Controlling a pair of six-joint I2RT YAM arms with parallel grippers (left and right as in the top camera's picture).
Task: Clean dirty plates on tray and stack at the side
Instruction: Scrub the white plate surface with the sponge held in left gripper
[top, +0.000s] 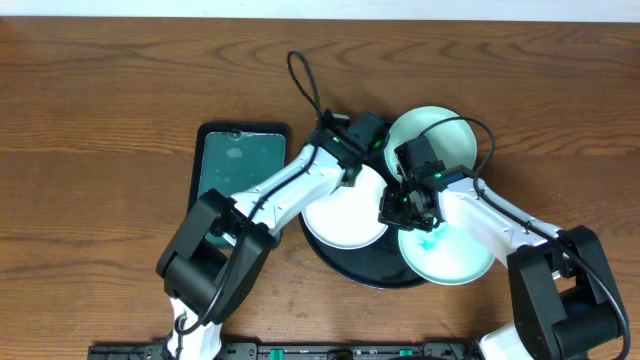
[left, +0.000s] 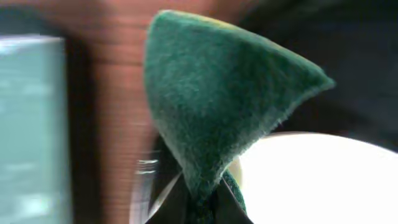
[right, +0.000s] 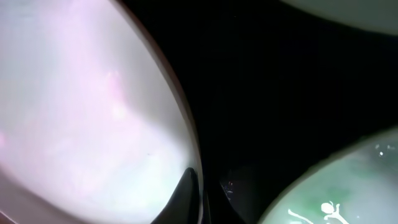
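Plates sit on the big round black tray, three of them, and the tray is on the brown desk.

The right claw is down over the tray, in the middle of the three plates. Its two fingers are pressed close together. The rim of the first plate runs right down to the fingers, on the claw's left side. I cannot tell if the claw pinches that rim or is only beside it. The second plate is past the claw, at the far side of the tray. The third plate is on the claw's right, partly under the right arm. It has blue-green smears on it.

The left claw is squeezed tight on a green sponge. The sponge sticks up from the fingers like a bent triangle. A white plate shows just to the right of this claw. A small black tray with pale blue-green water lies on the desk to the claw's left.
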